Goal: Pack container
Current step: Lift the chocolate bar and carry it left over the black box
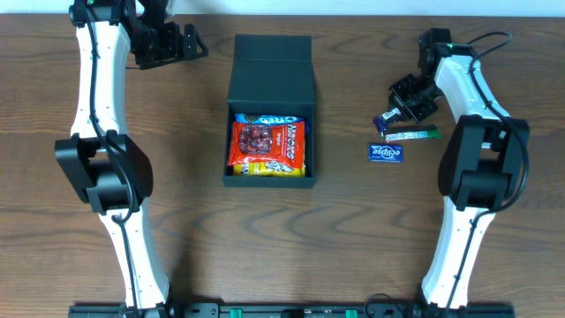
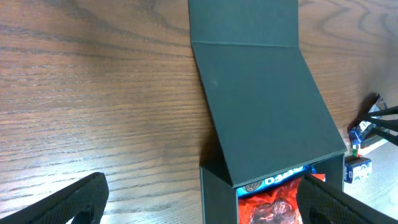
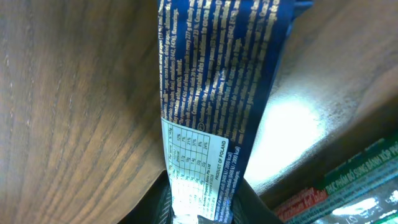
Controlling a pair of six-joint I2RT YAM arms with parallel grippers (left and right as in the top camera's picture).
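The right gripper [image 1: 408, 99], jaws pinched narrow, holds a dark blue foil snack wrapper [image 3: 217, 93] at the right of the wooden table [image 1: 353, 230]. The left gripper [image 1: 189, 42] hangs wide open, empty. This looks like the pickup step. Next, carry the wrapper over the matte black cardboard box [image 1: 269, 71], mid-table with its lid open.

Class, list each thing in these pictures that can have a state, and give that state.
box, lid open, partly filled with snacks
left gripper, open, empty
right gripper, shut on navy packet
green packet, lying flat, unpacked
Eclipse packet, lying flat, unpacked
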